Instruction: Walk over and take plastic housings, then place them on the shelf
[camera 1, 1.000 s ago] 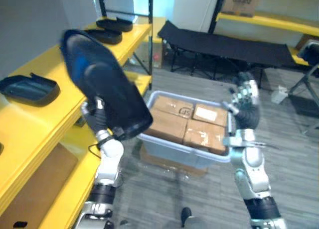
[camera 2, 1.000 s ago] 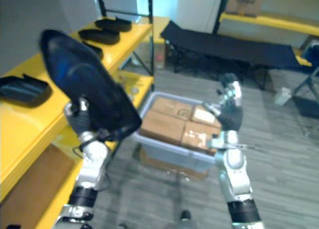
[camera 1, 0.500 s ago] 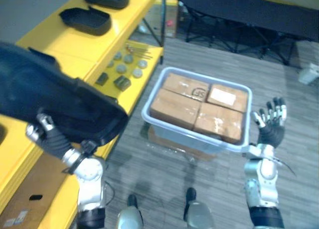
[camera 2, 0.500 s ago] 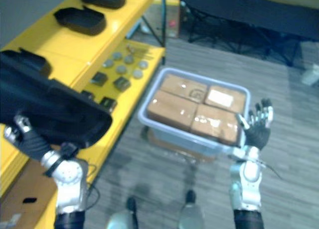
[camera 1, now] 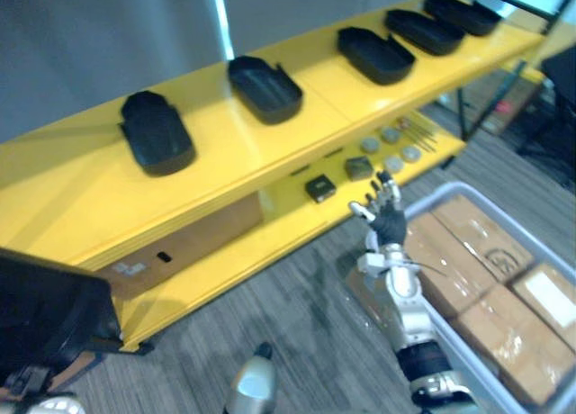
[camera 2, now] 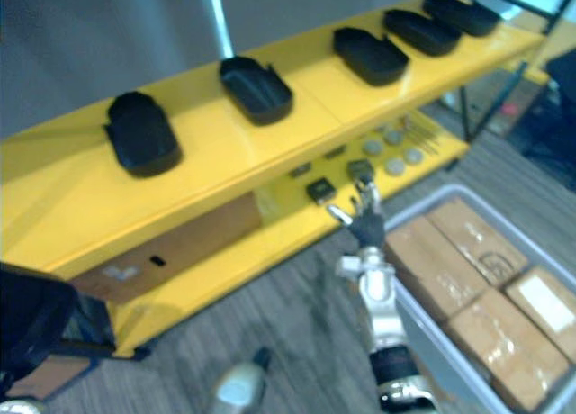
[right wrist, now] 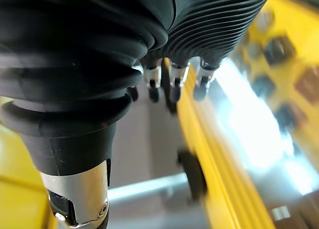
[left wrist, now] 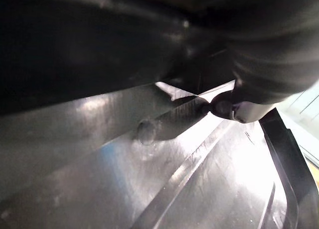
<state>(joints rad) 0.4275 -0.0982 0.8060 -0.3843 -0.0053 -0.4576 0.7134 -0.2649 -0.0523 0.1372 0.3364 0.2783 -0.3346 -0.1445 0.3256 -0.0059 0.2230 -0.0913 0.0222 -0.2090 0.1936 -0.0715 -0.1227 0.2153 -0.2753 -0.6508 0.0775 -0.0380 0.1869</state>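
Observation:
A large black plastic housing (camera 1: 47, 311) fills the lower left corner of the eye views, and my left hand is shut on it. In the left wrist view its dark glossy inner wall (left wrist: 124, 184) sits very close, with one of my fingers (left wrist: 223, 107) pressed against it. My right hand (camera 1: 385, 220) is raised at the centre, open with its fingers spread, holding nothing, in front of the yellow shelf's lower level. Its straight fingers (right wrist: 172, 83) show in the right wrist view. Several black housings (camera 1: 156, 132) (camera 1: 264, 76) (camera 1: 374, 54) lie in a row on the yellow shelf top (camera 1: 225, 157).
The shelf's lower level (camera 1: 297, 207) carries small dark blocks (camera 1: 319, 188) and round parts (camera 1: 391, 135). A grey bin (camera 1: 443, 192) of cardboard boxes (camera 1: 468, 252) stands on the floor at the right, close to my right arm. Grey plank floor lies before the shelf.
The camera has swung left to face the shelf. The held housing now shows low at the left corner. My right hand stays open and shows at the centre.

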